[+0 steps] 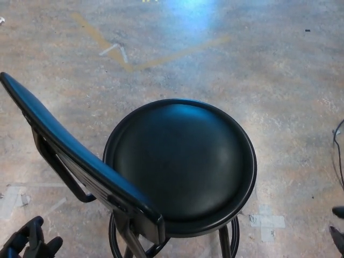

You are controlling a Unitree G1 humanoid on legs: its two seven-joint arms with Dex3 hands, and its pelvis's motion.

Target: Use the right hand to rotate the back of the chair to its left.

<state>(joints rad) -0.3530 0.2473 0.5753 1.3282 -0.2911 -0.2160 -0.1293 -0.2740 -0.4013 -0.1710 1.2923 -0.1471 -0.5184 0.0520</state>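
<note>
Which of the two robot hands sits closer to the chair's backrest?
The left robot hand, at the bottom-left corner just below the backrest; the right robot hand barely shows at the far right edge.

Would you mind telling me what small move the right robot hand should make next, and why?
Probably reach back in toward the chair back. Only the fingertips of the right robot hand show at the picture's right edge, well clear of the chair, touching nothing. The back stands on the left of the round seat, angled toward the near side, so any further turning needs contact first.
</note>
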